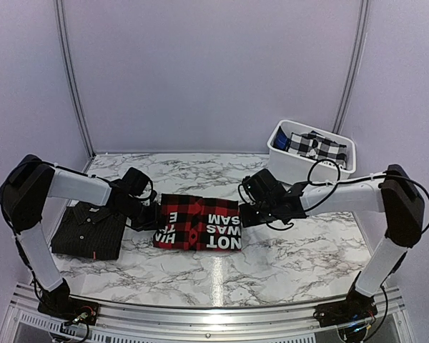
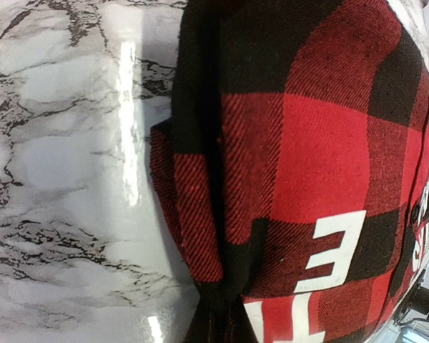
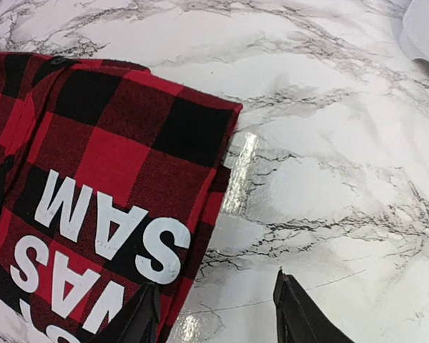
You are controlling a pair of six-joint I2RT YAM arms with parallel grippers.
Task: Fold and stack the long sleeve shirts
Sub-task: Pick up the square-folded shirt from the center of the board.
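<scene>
A red-and-black flannel long sleeve shirt [image 1: 198, 222] lies folded mid-table, white lettering on top. Left of it lies a black pinstriped long sleeve shirt [image 1: 89, 230], folded, with a small red tag. My left gripper [image 1: 146, 214] is at the flannel's left edge and shut on it. In the left wrist view the flannel [image 2: 307, 143] bunches into a pinched fold at the bottom edge, and the dark fingertips show there. My right gripper [image 3: 216, 282] stands open at the flannel's [image 3: 93, 164] right edge. One finger is over the cloth, the other over bare marble.
A white bin [image 1: 293, 168] stands at the back right with black-and-white checked cloth [image 1: 316, 146] in it. Its corner [image 3: 425, 28] shows in the right wrist view. The marble tabletop [image 1: 272, 264] runs to a metal rail along the near edge.
</scene>
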